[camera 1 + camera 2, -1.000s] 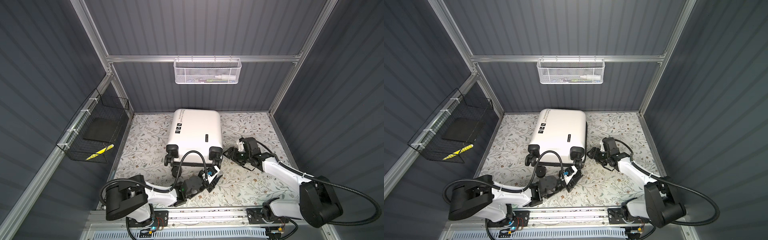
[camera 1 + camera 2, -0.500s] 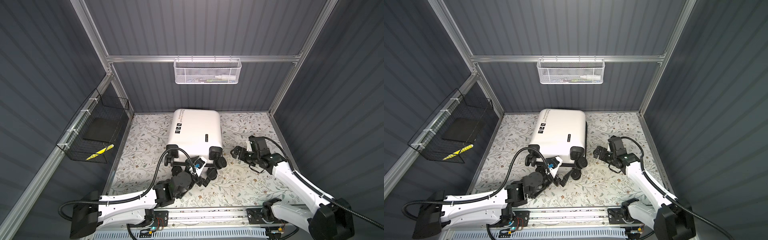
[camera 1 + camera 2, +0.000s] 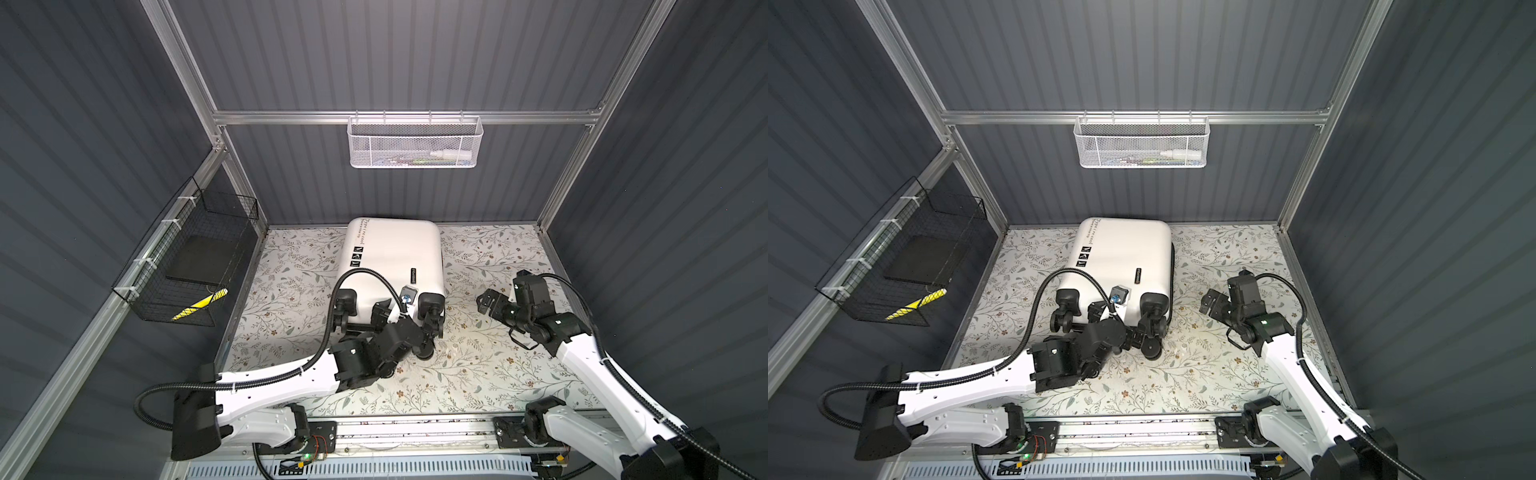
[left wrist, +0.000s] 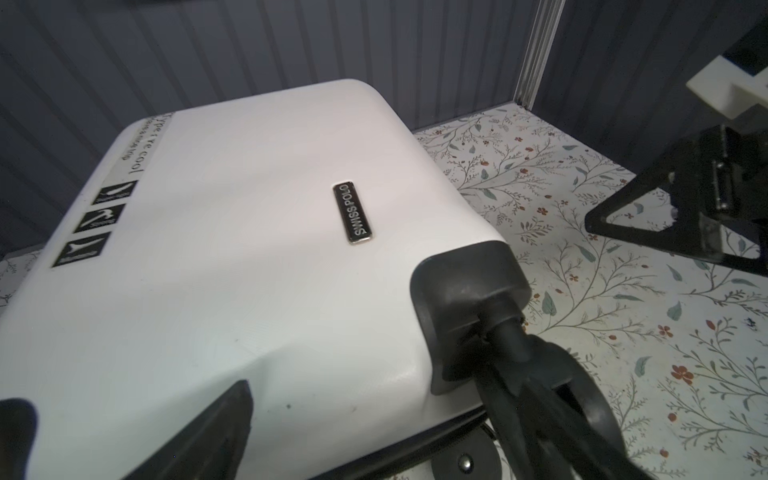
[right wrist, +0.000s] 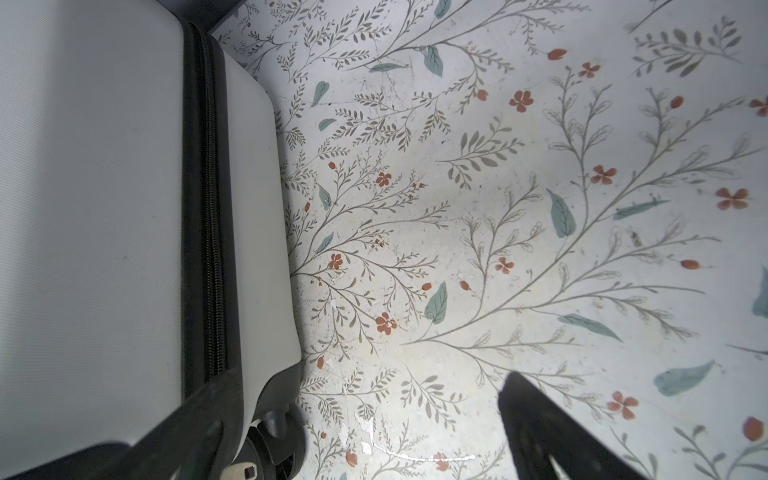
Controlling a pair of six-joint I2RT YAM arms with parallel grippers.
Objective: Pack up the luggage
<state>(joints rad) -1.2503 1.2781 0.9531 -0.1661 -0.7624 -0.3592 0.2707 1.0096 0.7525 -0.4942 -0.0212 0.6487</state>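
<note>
On the flowered table [image 3: 498, 374] the luggage [image 3: 395, 257] is laid flat and closed, its long axis running from the back wall toward the robot, with the wheels nearest. The left gripper [image 3: 401, 320] is found at this wheel end, jaws spread wide and nothing grasped (it is judged the nearer one). The right gripper [image 3: 486, 302], also spread and empty, is placed just beside the right long side, where the zipper [image 5: 205, 208] is seen.

arms [image 3: 270, 380]: white shells, black joints | cables [image 3: 361, 270]: black corrugated | fingers [image 5: 528, 407]: black
</note>
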